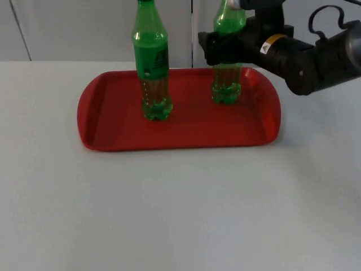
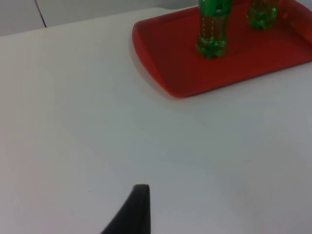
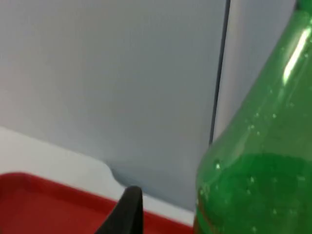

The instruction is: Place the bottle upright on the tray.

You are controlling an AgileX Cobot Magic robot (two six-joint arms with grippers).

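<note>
Two green bottles stand upright on the red tray (image 1: 101, 121). The left bottle (image 1: 151, 62) stands free near the tray's middle, also seen from the left wrist (image 2: 212, 29). My right gripper (image 1: 221, 48) is around the middle of the right bottle (image 1: 227, 87), whose base rests on the tray. In the right wrist view the bottle's shoulder (image 3: 258, 161) is close by, with a gap between it and the black fingertip (image 3: 127, 209), so the gripper is open. My left gripper (image 2: 139, 209) waits above bare table, well short of the tray (image 2: 165, 68).
The grey partition wall (image 1: 84, 28) rises just behind the tray. White table top (image 1: 180, 209) stretches in front of the tray and to both sides of it.
</note>
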